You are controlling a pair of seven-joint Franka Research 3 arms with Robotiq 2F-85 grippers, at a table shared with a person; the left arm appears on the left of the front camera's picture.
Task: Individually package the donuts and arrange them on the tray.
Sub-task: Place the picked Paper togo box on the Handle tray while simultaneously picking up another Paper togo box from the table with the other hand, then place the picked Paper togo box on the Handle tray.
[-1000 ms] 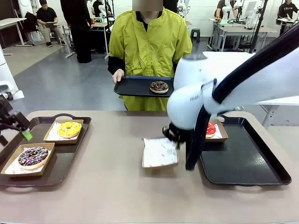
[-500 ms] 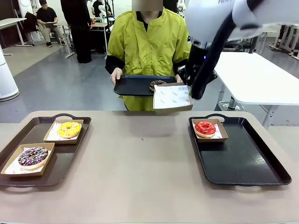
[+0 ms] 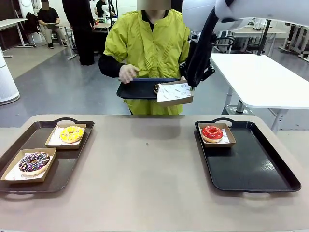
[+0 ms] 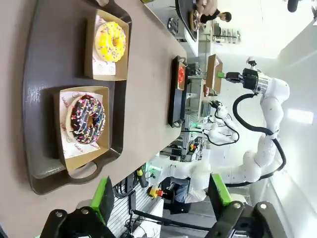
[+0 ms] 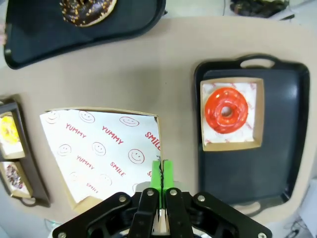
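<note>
From the front, we see our right hand (image 3: 192,83) raised above the far edge of the desk (image 3: 145,164), holding an empty paper-lined box (image 3: 175,92) up to the person's tray (image 3: 137,89). The dark donut (image 3: 156,88) on that tray sits just left of the box. The red donut (image 3: 212,132) lies boxed on the right tray (image 3: 251,164), well below the hand. The yellow donut (image 3: 71,133) and sprinkled donut (image 3: 33,162) lie boxed on the left tray (image 3: 58,174).

In the left wrist view, our left hand (image 4: 161,196) is wide open and holds nothing; the sprinkled and yellow donuts lie ahead of it.

In the right wrist view, the right hand's pads (image 5: 156,173) are pressed together on the box's edge. The dark donut (image 5: 88,11) is far ahead, the red one to the right.
</note>
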